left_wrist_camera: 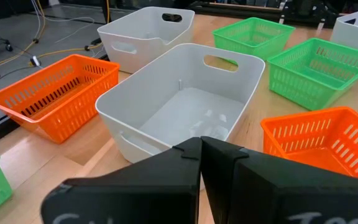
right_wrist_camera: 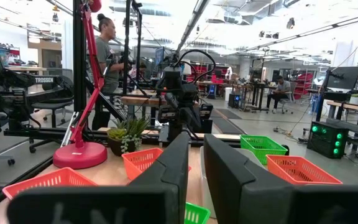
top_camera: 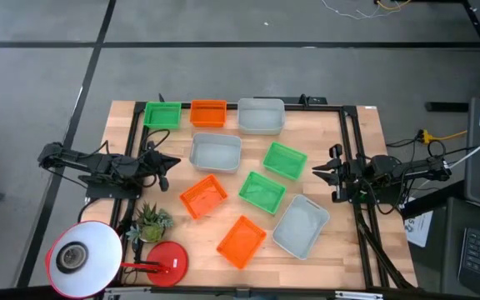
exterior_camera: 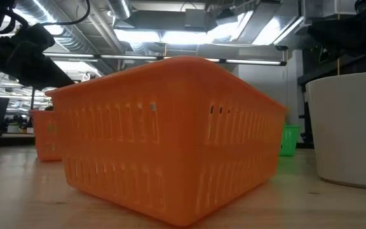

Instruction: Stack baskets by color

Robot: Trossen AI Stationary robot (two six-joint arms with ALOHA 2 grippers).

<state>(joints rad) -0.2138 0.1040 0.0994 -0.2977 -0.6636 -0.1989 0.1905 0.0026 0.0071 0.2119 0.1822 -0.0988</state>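
The left gripper (top_camera: 167, 162) sits at the table's left edge, its arm stretched low and level toward the middle, fingers (left_wrist_camera: 166, 168) pressed together and empty. Just ahead of it lies a light grey shallow rectangular plastic basket (top_camera: 215, 152). Beyond that, a row along the far edge holds a bright green slatted plastic basket (top_camera: 162, 114), a red-orange one (top_camera: 207, 112) and a second grey one (top_camera: 262, 116).

The right gripper (top_camera: 317, 172) rests at the right edge, likewise level and pointing inward, its fingers (right_wrist_camera: 229, 168) a narrow gap apart with nothing between them. Near it lie two green baskets (top_camera: 284, 159) (top_camera: 262, 191) and the third grey basket (top_camera: 301, 225). Two more red-orange baskets (top_camera: 203, 197) (top_camera: 242, 241) sit toward the near side. None is stacked.

A red desk lamp with a round base (top_camera: 167, 261) and a small potted plant (top_camera: 151, 222) occupy the wooden table's (top_camera: 365, 142) near left corner.
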